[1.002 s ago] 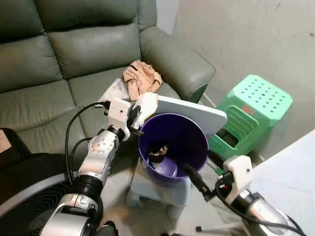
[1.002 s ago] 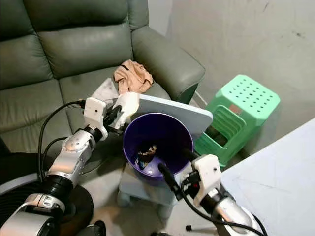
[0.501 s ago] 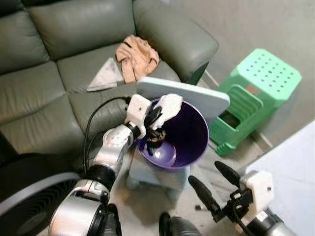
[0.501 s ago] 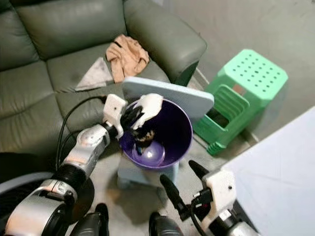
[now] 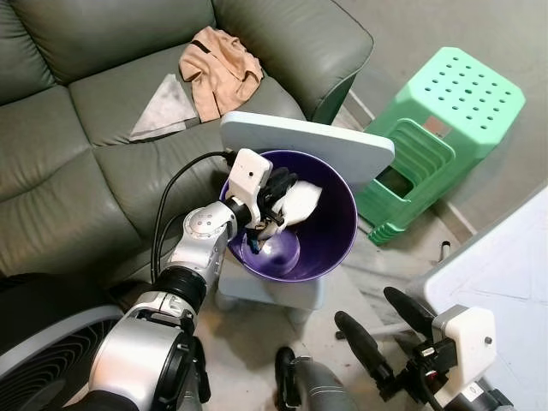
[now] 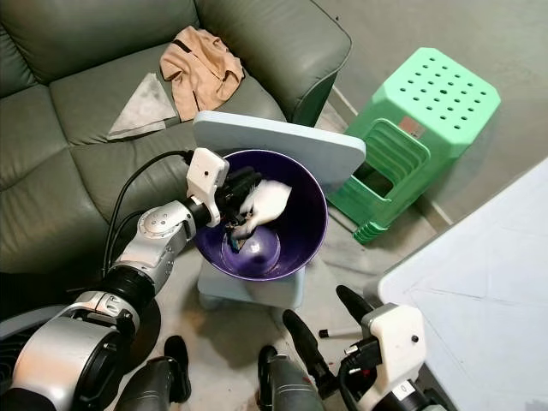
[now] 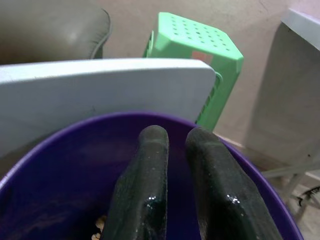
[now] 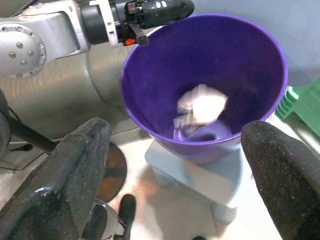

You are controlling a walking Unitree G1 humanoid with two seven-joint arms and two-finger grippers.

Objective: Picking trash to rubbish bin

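Since the earlier frames, the left gripper [image 5: 276, 190] has gone from the left rim of the purple bin [image 5: 330, 244] to over its opening, and the white wad of trash [image 5: 295, 204] that it carried now sits blurred just off its fingertips, inside the bin's mouth. From the right wrist the wad [image 8: 202, 106] looks loose in the air above the purple floor, apart from the black fingers. The left wrist view shows those two fingers [image 7: 145, 190] close together with only a thin gap and nothing between them, pointing nearly level across the bin.

Low at the near edge, the right gripper [image 5: 385, 338] hangs with its two fingers spread wide and empty, well apart from the bin.

Beneath the bin is a pale grey stool [image 5: 274, 291], and a pale flat board [image 5: 300, 141] leans against the bin's far rim. Dark scraps [image 6: 235, 242] lie at the bottom. Behind stands a green leather sofa [image 5: 77, 163], with a tan cloth [image 5: 218, 68] and a grey triangular piece [image 5: 163, 107] on its seat. To the robot's right of the bin is a green plastic stool [image 5: 445, 128]. A round black fan [image 5: 34, 360] fills the near left corner.
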